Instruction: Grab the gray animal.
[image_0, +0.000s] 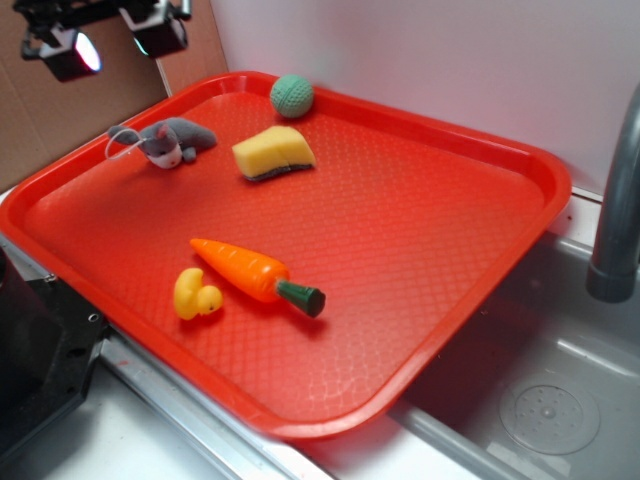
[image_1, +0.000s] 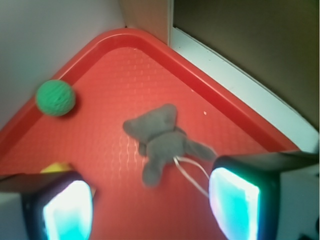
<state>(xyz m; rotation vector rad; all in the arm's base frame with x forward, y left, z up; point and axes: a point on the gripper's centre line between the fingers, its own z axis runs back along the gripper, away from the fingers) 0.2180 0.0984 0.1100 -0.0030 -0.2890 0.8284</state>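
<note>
Fingers (image_1: 150, 205) spread wide above the mouse (image_1: 162, 140).
They straddle it for a straight drop; green ball (image_1: 55, 98) sits at ten o'clock on the tray (image_1: 210, 90).

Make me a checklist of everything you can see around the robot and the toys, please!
Surface: red tray with a bumpy pattern, sitting by a metal sink.
Job's things: gray animal, a small plush mouse with a thin white string tail, lying near the tray's far left corner, not held.
Clutter: green ball in the far corner; yellow sponge beside the mouse; toy carrot and yellow duck near the front.
Grippers: gripper open, hanging above the mouse, its fingers either side of it in the wrist view, not touching.
Cables: nothing seen.
Surroundings: white wall behind, cardboard at the left, gray faucet on the right.
</note>
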